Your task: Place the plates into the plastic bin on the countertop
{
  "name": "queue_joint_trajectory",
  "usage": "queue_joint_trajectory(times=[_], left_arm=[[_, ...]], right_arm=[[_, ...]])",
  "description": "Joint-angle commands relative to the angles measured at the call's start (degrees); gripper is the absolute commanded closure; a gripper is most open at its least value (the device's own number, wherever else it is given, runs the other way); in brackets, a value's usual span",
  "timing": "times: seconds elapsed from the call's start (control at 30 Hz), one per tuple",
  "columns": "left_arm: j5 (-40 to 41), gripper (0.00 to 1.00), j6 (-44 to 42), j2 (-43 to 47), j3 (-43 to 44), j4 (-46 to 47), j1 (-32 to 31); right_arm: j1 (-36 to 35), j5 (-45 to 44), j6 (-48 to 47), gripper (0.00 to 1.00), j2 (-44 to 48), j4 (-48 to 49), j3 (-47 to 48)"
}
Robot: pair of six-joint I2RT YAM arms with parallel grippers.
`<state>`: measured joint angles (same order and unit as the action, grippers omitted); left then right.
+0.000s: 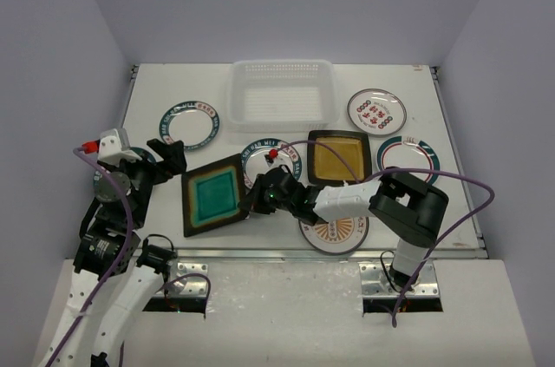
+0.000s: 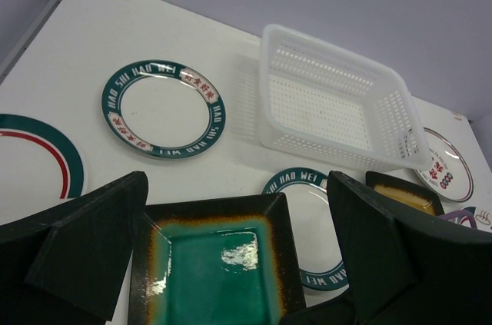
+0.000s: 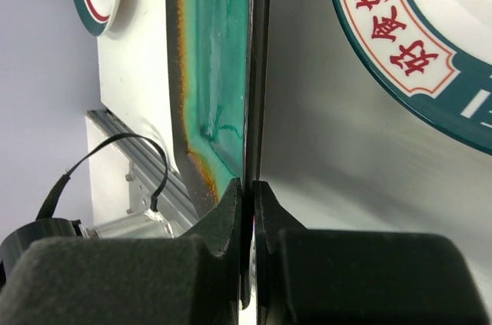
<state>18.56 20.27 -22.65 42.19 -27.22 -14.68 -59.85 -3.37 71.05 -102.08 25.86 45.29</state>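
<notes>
Plate [image 1: 212, 198] (the teal square one) lies by the countertop's [image 1: 156, 89] near edge, left of centre. Right gripper [image 3: 247, 187] is clamped tight on its right rim, probably to lift it. Left gripper [image 1: 171, 157] hovers wide open and empty at its left side. Plastic bin [image 1: 282, 64] sits empty at the far edge.

the square teal plate [image 2: 211, 267] is shiny and smooth, like glass. the plastic bin [image 2: 338, 148] is a bit see-through and full of little holes. the countertop [image 2: 108, 25] looks smooth and dull.
</notes>
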Motion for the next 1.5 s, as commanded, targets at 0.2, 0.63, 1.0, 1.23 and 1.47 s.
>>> queue_joint_trajectory(times=[0.2,0.63,1.0,1.23,1.47], left_arm=[[1.5,0.0,0.8,0.9,-0.1,1.2,-0.5],[4.2,0.0,1.5,1.6,0.3,0.5,-0.5],[4.9,0.0,1.6,1.7,0.3,0.2,-0.5],[4.5,0.0,1.4,1.6,0.2,0.3,-0.5],[3.7,0.0,1.1,1.0,0.1,0.6,-0.6]], right_arm=[[4.2,5.8,1.8,1.0,5.2,13.1,3.1],[7.7,15.2,3.6,1.0,7.6,13.1,10.2],[20.9,17.3,4.5,1.0,12.1,3.4,16.2],[35.6,20.9,1.1,1.0,6.0,-10.5,29.2],[44.5,26.2,-11.2,1.0,-9.1,-28.2,52.1]])
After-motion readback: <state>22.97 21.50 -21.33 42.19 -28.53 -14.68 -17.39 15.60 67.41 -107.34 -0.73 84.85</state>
